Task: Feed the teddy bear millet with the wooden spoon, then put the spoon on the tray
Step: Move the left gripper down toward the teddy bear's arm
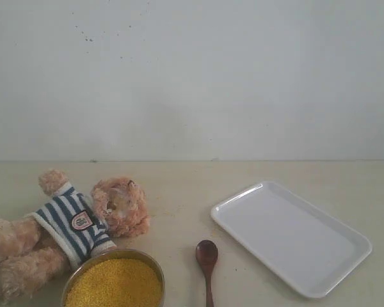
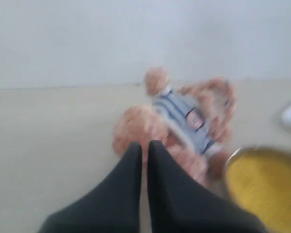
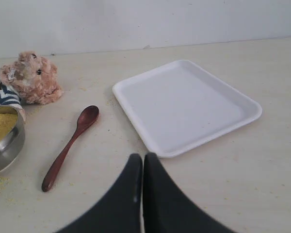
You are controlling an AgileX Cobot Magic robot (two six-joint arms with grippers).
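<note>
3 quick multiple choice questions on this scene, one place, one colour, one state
1. Where does the wooden spoon lie?
A. on the table between the millet and the tray
B. on the tray
C. in the millet
2. The teddy bear's shirt stripes are?
A. red and white
B. navy and white
C. green and yellow
3. The left pincer and right pincer are?
A. both open
B. gripping the spoon
C. both shut, empty
Answers: A, it rests on the table; B, dark-blue and white bands; C, jaws together, nothing between.
</note>
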